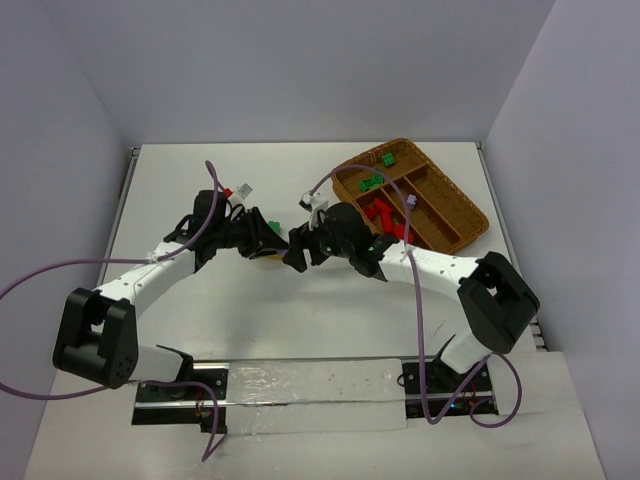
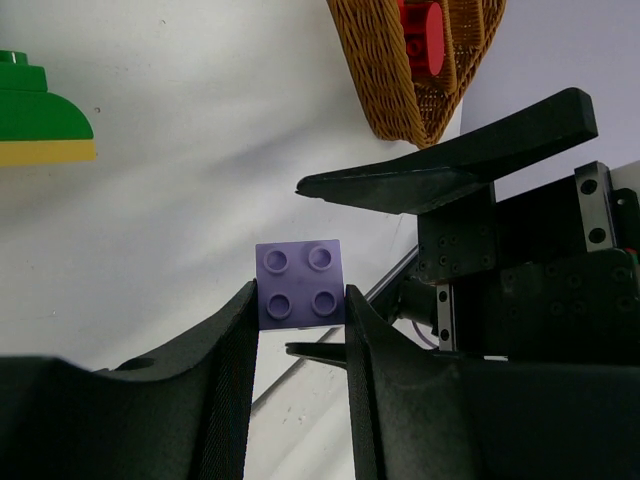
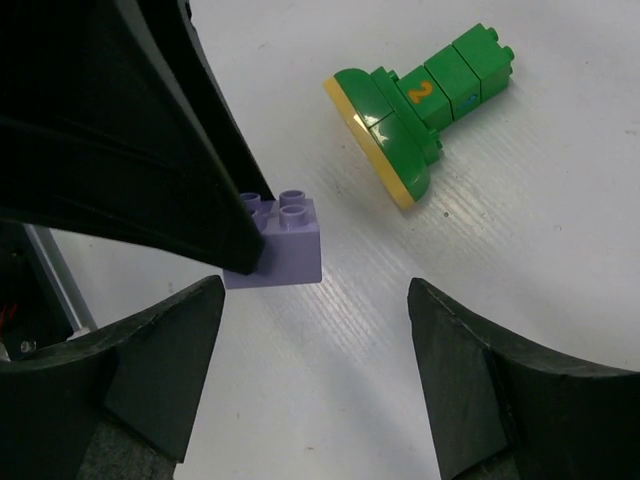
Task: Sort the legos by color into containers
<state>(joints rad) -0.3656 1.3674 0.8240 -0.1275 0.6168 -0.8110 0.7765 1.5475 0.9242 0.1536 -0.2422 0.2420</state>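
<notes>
My left gripper [image 2: 300,295] is shut on a lilac lego [image 2: 300,270], studs showing, held a little above the table. My right gripper [image 3: 315,330] is open, facing it, and the same lilac lego [image 3: 288,247] hangs just beyond its left finger [image 3: 165,350]. From above, the left gripper [image 1: 271,240] and right gripper [image 1: 297,248] meet mid-table. A green lego stack on a yellow base [image 3: 415,110] lies beyond them. The wicker tray [image 1: 445,225] at the back right holds green legos [image 1: 373,183] and red legos [image 1: 381,213] in separate containers.
A red bit [image 1: 228,192] and a pale bit of the camera mount show at the left wrist. The tray's near corner [image 2: 395,95] rests on the table, well beyond the right gripper. Purple cables loop over both arms.
</notes>
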